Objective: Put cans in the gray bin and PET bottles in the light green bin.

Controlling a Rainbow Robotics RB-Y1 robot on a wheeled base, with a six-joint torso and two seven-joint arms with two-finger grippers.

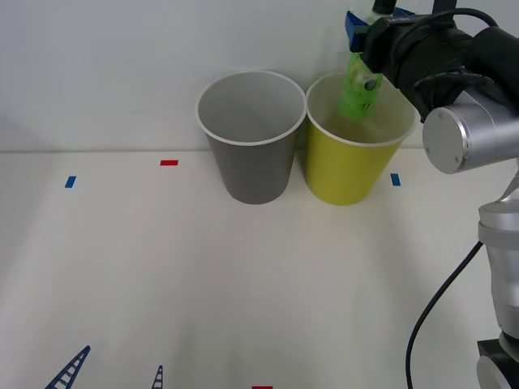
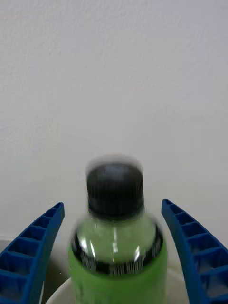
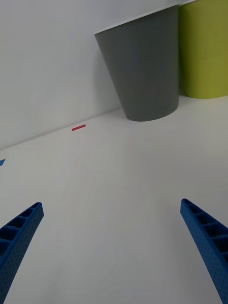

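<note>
The right tool (image 1: 358, 36) is hanging spread and released over the light green bin (image 1: 353, 166), the PET bottle (image 1: 358, 89) dropping into its mouth, while the gray bin (image 1: 250, 154) is standing can-less on the desk (image 1: 203, 275).

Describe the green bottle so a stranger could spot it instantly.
Find the two bins at the table's far edge: the gray bin and the light green bin on its right. The small green bottle with a black cap hangs over the light green one, between the right gripper's fingers.
</note>
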